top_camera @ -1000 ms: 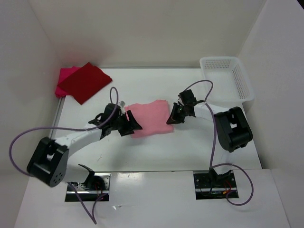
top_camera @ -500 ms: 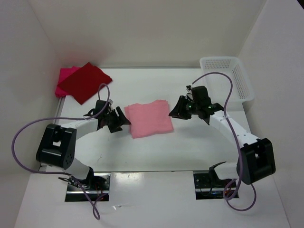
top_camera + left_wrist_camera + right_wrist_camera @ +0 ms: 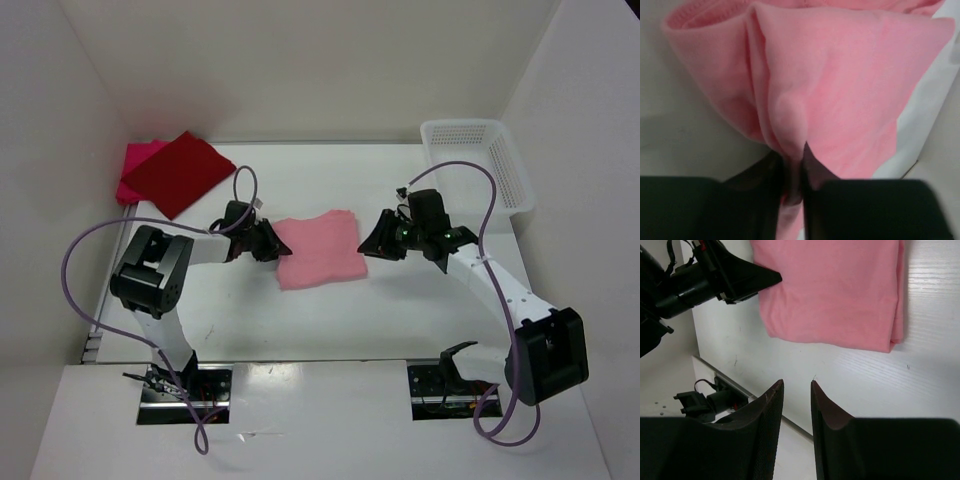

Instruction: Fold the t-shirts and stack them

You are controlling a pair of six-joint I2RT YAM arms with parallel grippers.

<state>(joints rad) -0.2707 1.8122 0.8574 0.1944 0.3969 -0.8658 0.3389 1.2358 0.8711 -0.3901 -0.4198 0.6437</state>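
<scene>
Left wrist: left fingers (image 3: pixel 760 175) pinch salmon-pink shirt (image 3: pixel 840 75) fold, tips half buried; right fingers (image 3: pixel 767 410) narrow, empty.

A robot lab is showing here.
Two robot arms (image 3: pixel 480 275) are sitting bolted on a white counter (image 3: pixel 330 320), plain white walls (image 3: pixel 300 70) are standing around, and purple cables (image 3: pixel 66 268) are hanging.

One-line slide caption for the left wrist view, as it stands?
Left gripper pinches a bunched edge of the folded salmon-pink t-shirt lying on the white table.
</scene>
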